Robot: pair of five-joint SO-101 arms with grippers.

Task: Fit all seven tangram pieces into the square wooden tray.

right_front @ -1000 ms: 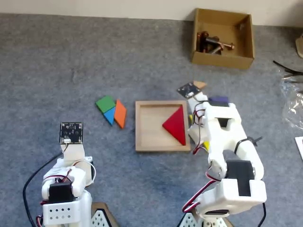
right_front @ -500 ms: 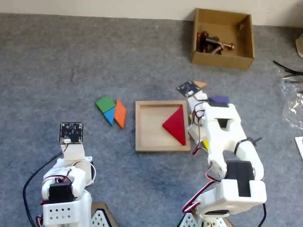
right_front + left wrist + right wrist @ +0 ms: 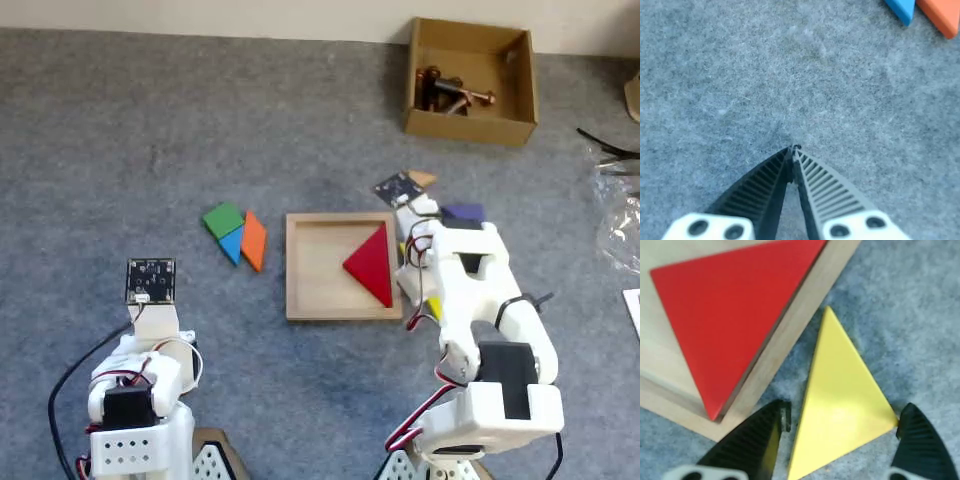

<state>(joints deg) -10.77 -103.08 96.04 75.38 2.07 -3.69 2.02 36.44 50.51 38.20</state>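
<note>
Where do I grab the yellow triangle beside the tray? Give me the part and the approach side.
Probably straight down from above, since the yellow triangle lies flat on the carpet. Pinch across its wide end, away from the tip that nearly meets the tray rim; there, carpet shows on both sides. The open right gripper straddles that end.

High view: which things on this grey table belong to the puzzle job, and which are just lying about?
Job: square wooden tray; red triangle inside it; yellow triangle beside the tray; green square, blue triangle and orange piece, left of the tray; purple piece and tan piece, right of it.
Lying about: brown cardboard box holding metal parts; clear plastic bag; black cables.
</note>
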